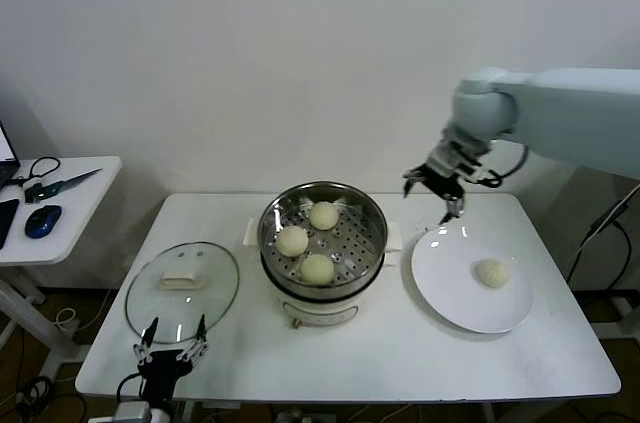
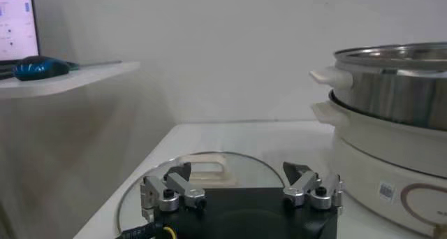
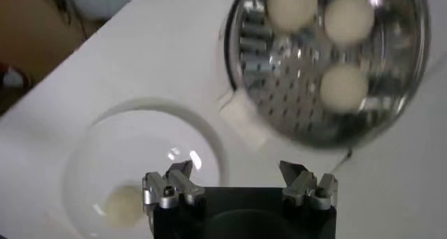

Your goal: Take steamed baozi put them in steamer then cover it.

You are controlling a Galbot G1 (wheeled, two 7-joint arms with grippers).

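The steamer (image 1: 372,211) stands mid-table with three steamed baozi on its perforated tray (image 3: 279,73): one at the back (image 1: 323,214), one on the left (image 1: 292,240), one at the front (image 1: 317,268). A further baozi (image 1: 492,273) lies on the white plate (image 1: 440,293) to the right. My right gripper (image 1: 432,188) hangs open and empty in the air between the steamer and the plate (image 3: 140,142). The cover (image 1: 215,288) lies flat on the table left of the steamer. My left gripper (image 1: 172,338) waits open near the front edge, just short of the cover (image 2: 209,169).
A white side table at the far left carries a blue mouse (image 1: 43,220) and scissors (image 1: 45,183). A white wall runs close behind the work table. The steamer's side handle (image 2: 328,76) juts out toward the cover.
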